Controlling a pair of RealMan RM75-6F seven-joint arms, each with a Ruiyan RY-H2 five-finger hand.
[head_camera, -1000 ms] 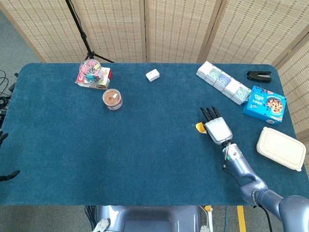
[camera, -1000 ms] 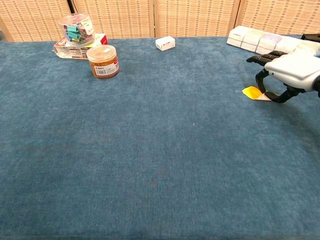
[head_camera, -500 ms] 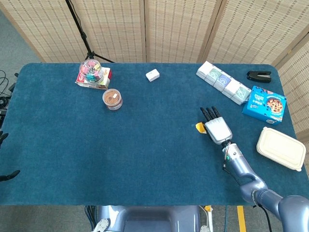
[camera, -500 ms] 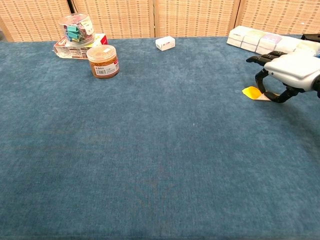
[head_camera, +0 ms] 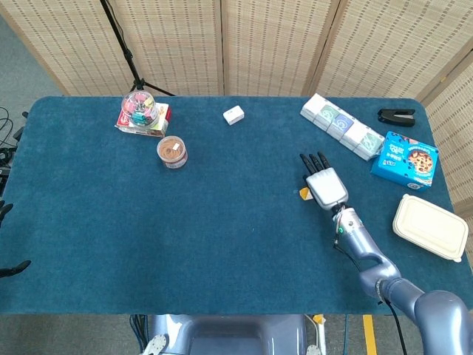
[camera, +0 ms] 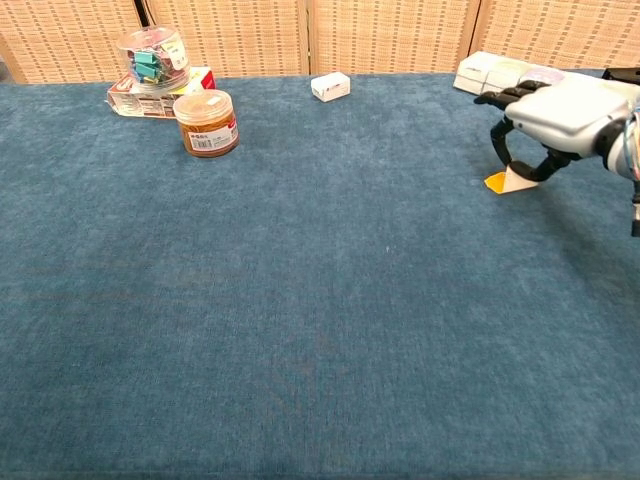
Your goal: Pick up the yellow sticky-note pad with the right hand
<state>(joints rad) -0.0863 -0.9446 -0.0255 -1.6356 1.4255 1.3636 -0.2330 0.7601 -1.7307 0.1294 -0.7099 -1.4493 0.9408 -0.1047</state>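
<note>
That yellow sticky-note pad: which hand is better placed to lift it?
The right hand: its fingers already curl around the yellow sticky-note pad. The left hand shows only at the left edge of the head view.

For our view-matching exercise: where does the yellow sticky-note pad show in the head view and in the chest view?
Head view: yellow sticky-note pad right of centre, mostly hidden under the right hand.
Chest view: pad at upper right, beneath the hand.
Shared landmark: the small white box at the table's far edge.
</note>
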